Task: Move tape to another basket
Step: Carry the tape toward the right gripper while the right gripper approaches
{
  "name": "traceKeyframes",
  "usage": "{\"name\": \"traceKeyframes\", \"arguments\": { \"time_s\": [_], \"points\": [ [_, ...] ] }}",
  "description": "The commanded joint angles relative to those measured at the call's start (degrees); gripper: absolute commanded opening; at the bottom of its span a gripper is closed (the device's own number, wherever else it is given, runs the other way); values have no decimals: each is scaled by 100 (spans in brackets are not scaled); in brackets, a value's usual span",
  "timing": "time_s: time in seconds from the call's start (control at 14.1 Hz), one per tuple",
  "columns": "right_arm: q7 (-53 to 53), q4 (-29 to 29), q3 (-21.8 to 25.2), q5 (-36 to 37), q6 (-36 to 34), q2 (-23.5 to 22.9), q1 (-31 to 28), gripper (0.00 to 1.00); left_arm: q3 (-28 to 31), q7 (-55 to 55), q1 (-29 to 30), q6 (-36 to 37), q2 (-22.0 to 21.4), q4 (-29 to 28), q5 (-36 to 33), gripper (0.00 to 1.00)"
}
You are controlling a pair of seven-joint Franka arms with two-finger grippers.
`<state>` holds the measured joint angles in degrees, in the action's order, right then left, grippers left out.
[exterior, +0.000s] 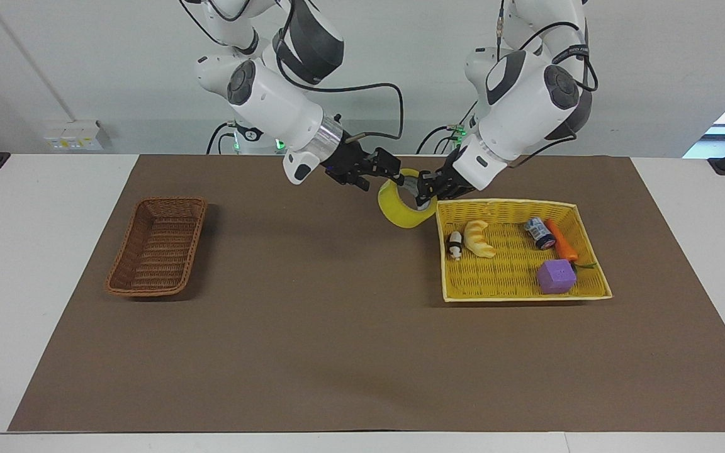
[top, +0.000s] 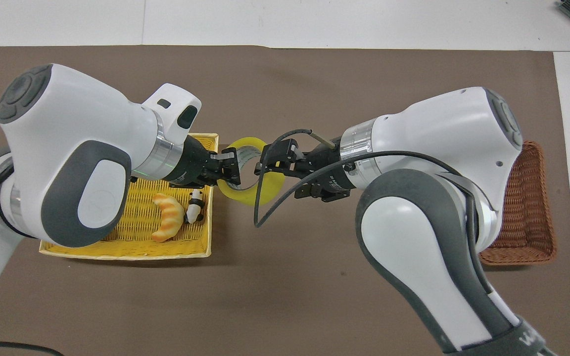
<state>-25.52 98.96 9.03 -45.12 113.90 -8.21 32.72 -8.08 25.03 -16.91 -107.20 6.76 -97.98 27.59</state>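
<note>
The left pincer [exterior: 423,190] grips the tape [exterior: 400,209] by its rim (the roll hangs in the air, over the mat just beside the yellow basket [exterior: 589,286]). The right pincer [exterior: 389,171], spread open, is at the tape's other edge. The wicker basket [exterior: 158,248] sits toward the right arm's end of the surface.

You have a white counter [exterior: 35,264] with a brown mat [exterior: 337,327] covering it; on the mat sit the wicker basket [exterior: 158,246] and, well apart, a yellow basket [exterior: 520,277].
</note>
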Motion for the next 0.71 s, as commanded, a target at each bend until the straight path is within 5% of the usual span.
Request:
{"name": "traceKeyframes", "arguments": {
  "time_s": [0.0,0.14,0.36,0.43,0.57,0.64],
  "points": [
    [363,282,11,-173,106,188,-28,100,61,46,-137,-134,-131,-72,255,0],
    [468,326,11,-164,89,206,-28,100,52,37,-146,-134,-123,-37,291,0],
    [426,326,11,-164,10,206,-46,8,17,37,-137,-151,-96,-28,370,0],
    [312,326,11,-164,-34,206,-55,0,17,37,-129,-152,-96,7,379,0],
    [205,317,11,-164,-43,206,-55,0,17,-7,-129,-134,-105,-2,397,0],
    [205,317,11,-164,-61,206,-55,0,17,2,-129,-143,-96,-2,397,26]
  ]
}}
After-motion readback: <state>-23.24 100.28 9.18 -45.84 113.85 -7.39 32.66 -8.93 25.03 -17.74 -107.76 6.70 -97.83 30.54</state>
